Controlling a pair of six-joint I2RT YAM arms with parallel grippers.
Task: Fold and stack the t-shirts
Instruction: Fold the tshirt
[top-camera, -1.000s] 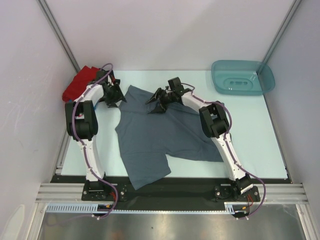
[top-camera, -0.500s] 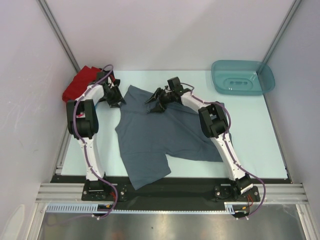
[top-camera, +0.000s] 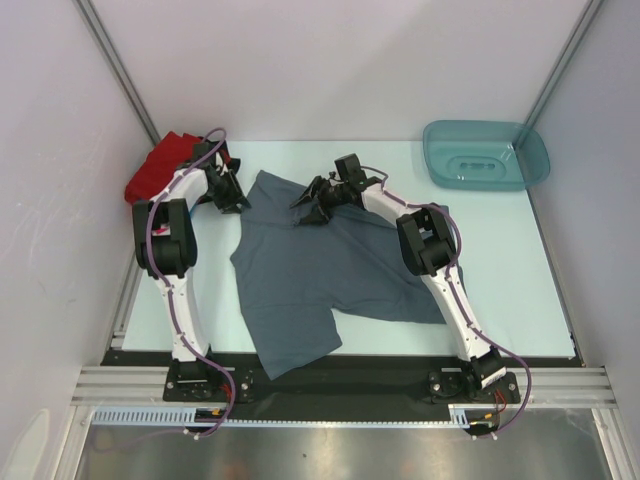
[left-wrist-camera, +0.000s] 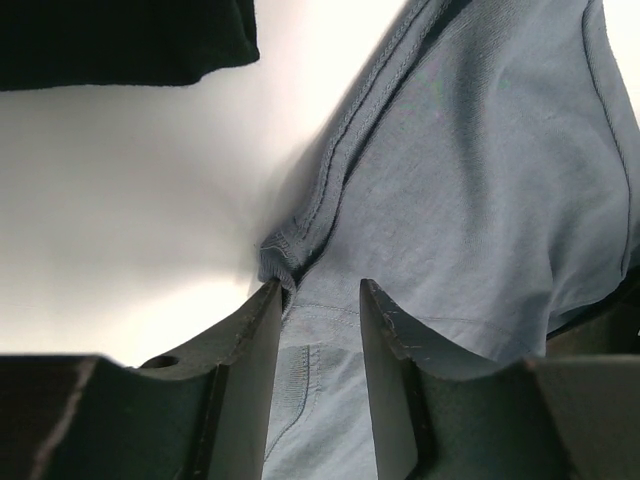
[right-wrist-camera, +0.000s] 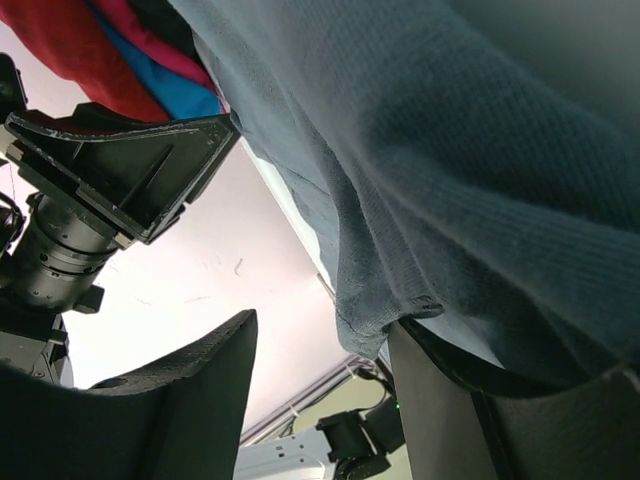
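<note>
A slate grey-blue t-shirt (top-camera: 320, 270) lies spread and rumpled on the pale table. My left gripper (top-camera: 237, 200) is at its far left corner. In the left wrist view the fingers (left-wrist-camera: 245, 360) straddle the hemmed corner (left-wrist-camera: 285, 255); cloth lies flat between them, with a gap only on the right finger's side. My right gripper (top-camera: 310, 205) is at the shirt's far edge, jaws wide apart (right-wrist-camera: 320, 325). The grey-blue cloth (right-wrist-camera: 450, 180) drapes over one finger (right-wrist-camera: 440, 400) and is not pinched. A pile of shirts with a red one on top (top-camera: 160, 165) sits far left; red, blue and pink layers (right-wrist-camera: 120, 50) show there.
A teal plastic tub (top-camera: 487, 155) stands at the far right corner of the table. A black cloth edge (left-wrist-camera: 120, 40) lies just beyond the shirt's corner. White walls and metal posts close in the table on three sides.
The left gripper's jaws have narrowed around the shirt's corner, and the gripper has shifted slightly toward it. The right arm has hardly moved.
</note>
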